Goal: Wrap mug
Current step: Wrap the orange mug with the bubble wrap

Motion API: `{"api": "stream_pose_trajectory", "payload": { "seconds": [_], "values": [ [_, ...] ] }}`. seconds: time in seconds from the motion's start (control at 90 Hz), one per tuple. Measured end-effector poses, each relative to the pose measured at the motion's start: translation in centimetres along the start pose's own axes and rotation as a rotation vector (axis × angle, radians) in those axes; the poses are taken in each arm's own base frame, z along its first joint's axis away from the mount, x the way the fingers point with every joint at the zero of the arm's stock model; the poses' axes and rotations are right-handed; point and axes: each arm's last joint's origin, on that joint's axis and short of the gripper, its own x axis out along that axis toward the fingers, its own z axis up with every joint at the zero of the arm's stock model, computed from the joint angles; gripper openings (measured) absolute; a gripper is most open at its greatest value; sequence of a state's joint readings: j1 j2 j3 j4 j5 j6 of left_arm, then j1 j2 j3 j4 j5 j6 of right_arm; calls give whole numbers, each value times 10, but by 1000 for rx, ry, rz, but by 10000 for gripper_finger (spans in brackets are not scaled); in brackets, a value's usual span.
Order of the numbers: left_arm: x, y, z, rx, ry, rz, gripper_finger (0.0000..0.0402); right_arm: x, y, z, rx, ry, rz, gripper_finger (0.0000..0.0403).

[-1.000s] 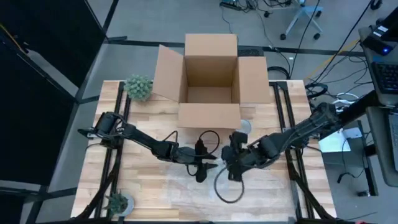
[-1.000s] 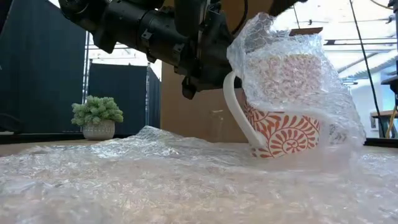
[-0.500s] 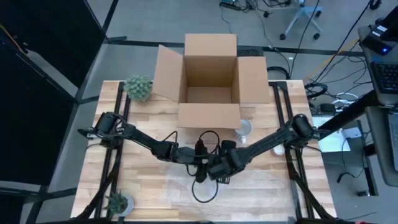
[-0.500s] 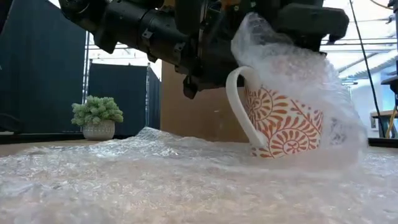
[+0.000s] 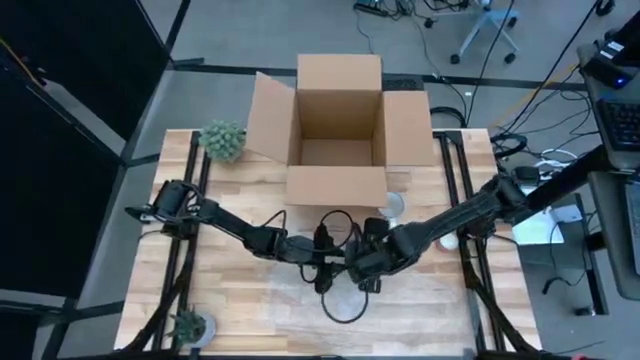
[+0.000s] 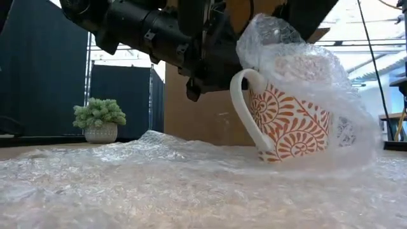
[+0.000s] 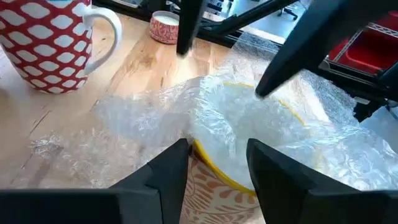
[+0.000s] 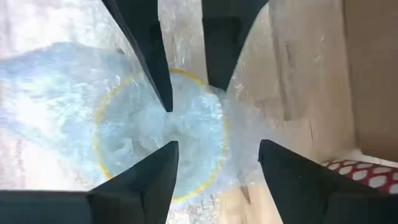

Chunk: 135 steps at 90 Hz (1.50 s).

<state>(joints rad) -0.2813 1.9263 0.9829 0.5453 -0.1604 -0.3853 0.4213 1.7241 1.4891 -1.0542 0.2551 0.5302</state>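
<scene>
Right gripper (image 5: 372,268) backed off toward its own side since half a second ago; in the low view the bubble wrap (image 6: 191,184) has puffed up again over the mug (image 6: 289,121) mouth instead of being pressed flat on it. Mug sits upright mid-table, just in front of the cardboard box (image 5: 339,125), orange swirl pattern, white handle facing the left arm. Wrap lies under it as a wide sheet and is folded up over the rim and the far side; handle side is bare. Left gripper (image 5: 322,270) is right at the mug, fingers (image 7: 163,180) spread with the rim between them, not clamped. Right gripper hangs directly above the mouth, fingers (image 8: 149,180) apart, wrap bunched below them. Both tools crowd the same spot, touching-close. Red-and-white mug (image 7: 46,40) stands just beside the wrap edge near the box; small white dish (image 7: 165,26) to its right. Potted plant (image 5: 222,140) at the left back corner, another small plant (image 5: 190,325) at the left front edge. Front of table open wood only either side of the wrap.
</scene>
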Motion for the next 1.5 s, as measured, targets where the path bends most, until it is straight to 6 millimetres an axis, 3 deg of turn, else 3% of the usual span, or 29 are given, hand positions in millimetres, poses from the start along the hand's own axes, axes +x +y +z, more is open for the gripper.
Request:
{"api": "stream_pose_trajectory", "payload": {
  "seconds": [0.133, 0.311, 0.456, 0.678, 0.867, 1.089, 1.3, 1.5],
  "values": [
    [0, 0, 0, 0, 0, 0, 150, -28, 9, -5, -12, -92, 102, 212],
    [0, 0, 0, 0, 0, 0, 150, -29, 44, -4, -97, -221, 238, 212],
    [0, 0, 0, 0, 0, 0, 150, -6, 62, -5, -100, -180, 228, 212],
    [0, 0, 0, -1, -3, -2, 150, 47, 65, -2, -91, -70, 104, 212],
    [0, -1, 0, 3, 6, -2, 150, 79, 67, -4, -101, 19, 53, 212],
    [0, -1, -1, 8, 10, -9, 150, 90, 74, -9, -135, 75, 102, 212],
    [0, -2, -1, 5, 12, -19, 150, 89, 77, -10, -188, 93, 162, 212],
    [0, -1, 0, 2, 6, -15, 150, 70, 71, -11, -210, 104, 189, 212]
  ]
}}
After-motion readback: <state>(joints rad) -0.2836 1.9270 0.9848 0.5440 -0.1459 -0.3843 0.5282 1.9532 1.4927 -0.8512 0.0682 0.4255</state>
